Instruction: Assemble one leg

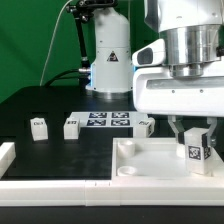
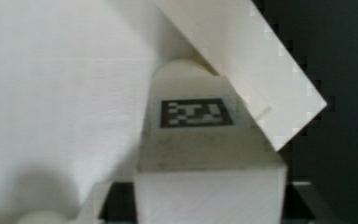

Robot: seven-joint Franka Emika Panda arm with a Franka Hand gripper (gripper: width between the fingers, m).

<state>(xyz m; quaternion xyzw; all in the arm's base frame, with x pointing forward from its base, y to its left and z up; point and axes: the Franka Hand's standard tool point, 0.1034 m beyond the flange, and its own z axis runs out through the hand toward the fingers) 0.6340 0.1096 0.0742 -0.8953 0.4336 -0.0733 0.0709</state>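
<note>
My gripper (image 1: 193, 140) is shut on a leg (image 1: 193, 152), a small white block with a black-and-white tag. It holds the leg upright over the right part of the large white panel (image 1: 150, 160). I cannot tell whether the leg's lower end touches the panel. In the wrist view the leg (image 2: 197, 110) fills the middle between my dark fingers (image 2: 126, 196), with the panel (image 2: 51, 80) behind it. My gripper (image 2: 202, 205) is closed on the leg's sides.
Three more legs stand on the black table: one (image 1: 39, 125) at the exterior view's left, one (image 1: 72, 127) beside it, one (image 1: 145, 124) by the marker board (image 1: 105, 120). A white rail (image 1: 50, 186) runs along the front. The arm's base (image 1: 108, 60) stands behind.
</note>
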